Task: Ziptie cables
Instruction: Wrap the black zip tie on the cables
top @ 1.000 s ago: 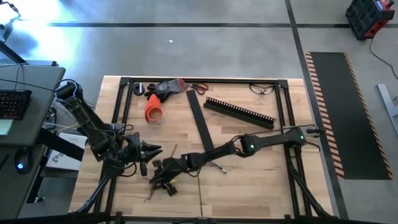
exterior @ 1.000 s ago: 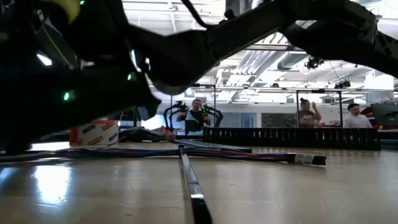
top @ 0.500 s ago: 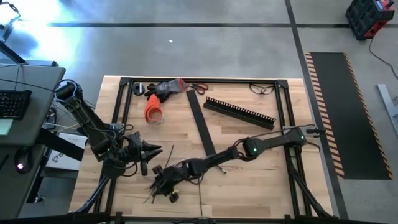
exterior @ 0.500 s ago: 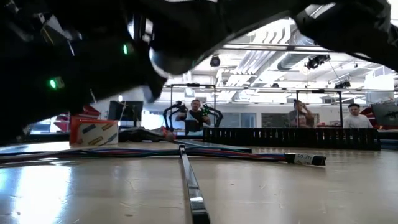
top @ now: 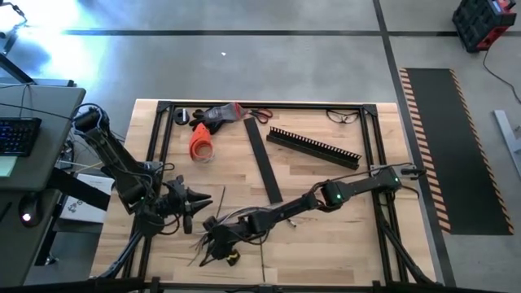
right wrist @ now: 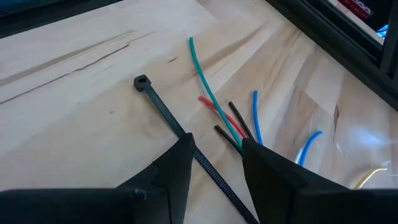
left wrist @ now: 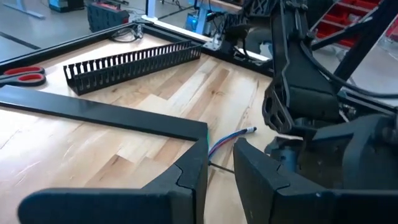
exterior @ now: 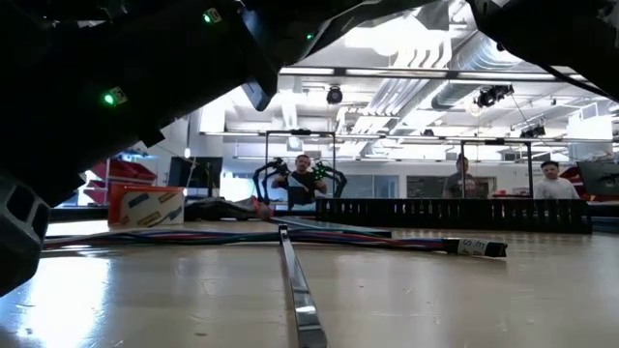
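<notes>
Butcher-block wood makes up the table [top: 326,236], ringed by a black metal frame, with a concrete floor around it and people visible far off in the low view. Near the front edge, the right gripper [top: 218,242] reaches low across the table toward the left side; its fingers [right wrist: 171,171] stand a little apart over a black zip tie [right wrist: 163,111] that lies flat on the wood and runs between them, though whether they pinch it cannot be told. The cables [right wrist: 225,115], thin green, red, black and blue wires, splay their free ends on the wood just beside the tie, and in the high view the bunch [top: 286,218] trails back under the right arm. The left gripper [top: 194,198] hovers close by, pointing toward the right one, its fingers [left wrist: 186,180] slightly parted with nothing between them. Farther back lie a flat black strip [top: 262,161], a comb-toothed cable channel [top: 313,146], red-handled scissors [top: 260,114] and an orange tape roll [top: 200,145].
</notes>
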